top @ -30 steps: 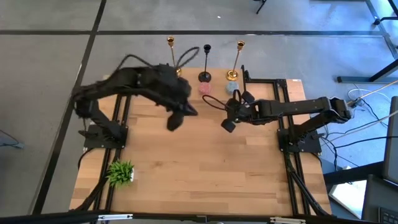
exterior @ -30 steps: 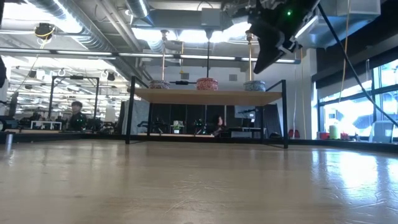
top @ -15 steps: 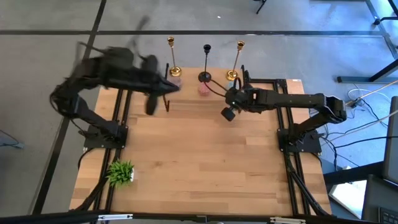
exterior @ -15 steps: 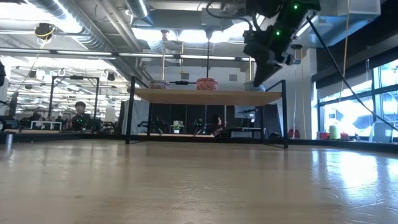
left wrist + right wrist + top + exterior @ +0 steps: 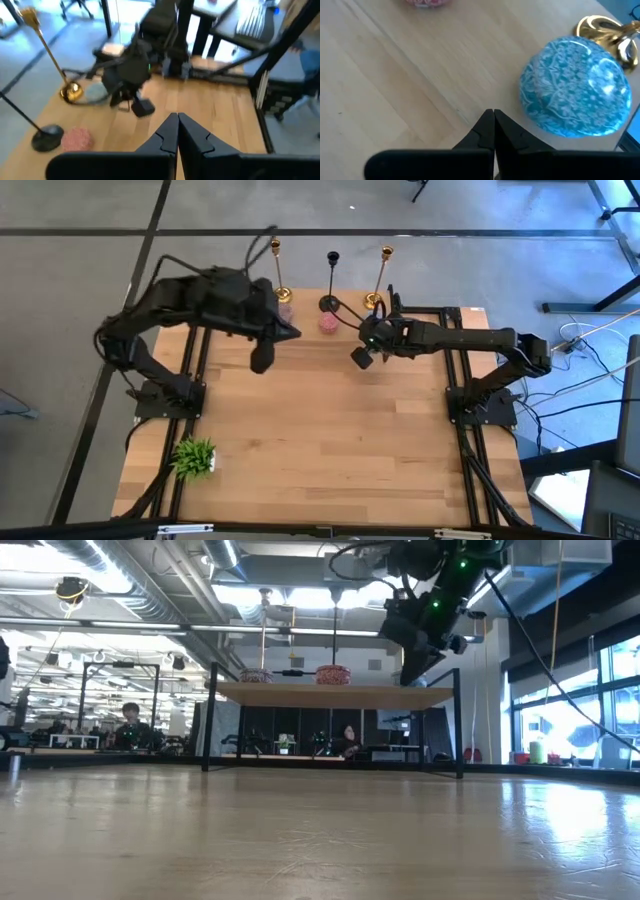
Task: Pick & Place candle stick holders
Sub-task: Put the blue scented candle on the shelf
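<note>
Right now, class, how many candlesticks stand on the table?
3, in a row along the far edge: gold candlestick on the left, black candlestick in the middle, second gold candlestick on the right.

Two gold candlesticks (image 5: pixel 277 272), black candlestick (image 5: pixel 331 280), blue patterned dome (image 5: pixel 576 86), green plant (image 5: pixel 194 456)

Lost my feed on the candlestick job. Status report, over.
Left gripper and right gripper shut, empty, above the table. Three candle stick holders upright along the far edge, untouched. Blue patterned dish beside the right gold one, near the right gripper.

two gold candlesticks (image 5: pixel 277 273), one black candlestick (image 5: pixel 331 280), one green plant (image 5: pixel 194 457)
</note>
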Motion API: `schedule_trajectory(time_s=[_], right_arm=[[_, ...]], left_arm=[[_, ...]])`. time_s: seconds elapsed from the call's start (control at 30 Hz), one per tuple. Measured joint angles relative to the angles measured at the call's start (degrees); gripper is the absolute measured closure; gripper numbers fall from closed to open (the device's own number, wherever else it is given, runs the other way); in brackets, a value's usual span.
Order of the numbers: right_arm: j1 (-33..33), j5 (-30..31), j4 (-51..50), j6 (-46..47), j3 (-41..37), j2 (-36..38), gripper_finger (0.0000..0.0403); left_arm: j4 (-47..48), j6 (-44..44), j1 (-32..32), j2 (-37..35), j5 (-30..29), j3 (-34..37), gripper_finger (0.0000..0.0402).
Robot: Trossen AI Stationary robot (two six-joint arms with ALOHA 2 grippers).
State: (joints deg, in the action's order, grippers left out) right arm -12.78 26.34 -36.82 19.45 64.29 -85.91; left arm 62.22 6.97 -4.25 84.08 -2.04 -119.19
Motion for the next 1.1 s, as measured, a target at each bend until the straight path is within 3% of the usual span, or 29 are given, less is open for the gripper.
schedule_trajectory(time_s=[0.47, 0.57, 0.83, 0.97, 1.1], right_arm=[[-0.02, 0.47, 0.40, 1.12, 0.00, 0.02, 0.0403], [-0.02, 0.57, 0.65, 1.18, 0.01, 0.02, 0.0403], [-0.02, 0.60, 1.37, 1.15, 0.00, 0.04, 0.0403], [-0.24, 0.24, 2.59, 0.47, 0.00, 0.07, 0.0403], [-1.23, -0.91, 3.84, -0.32, 0.02, 0.07, 0.0403]], left_arm=[[-0.21, -0.44, 2.24, -4.02, -1.44, 2.17, 0.0400], [-7.00, 1.43, 3.84, -8.02, -1.43, 11.38, 0.0400], [-37.17, 9.15, 3.48, -25.04, 0.35, 44.69, 0.0400], [-44.76, 11.97, 1.05, -31.16, 0.15, 53.77, 0.0400], [-46.11, 14.19, -0.40, -33.78, -0.64, 57.99, 0.0400]])
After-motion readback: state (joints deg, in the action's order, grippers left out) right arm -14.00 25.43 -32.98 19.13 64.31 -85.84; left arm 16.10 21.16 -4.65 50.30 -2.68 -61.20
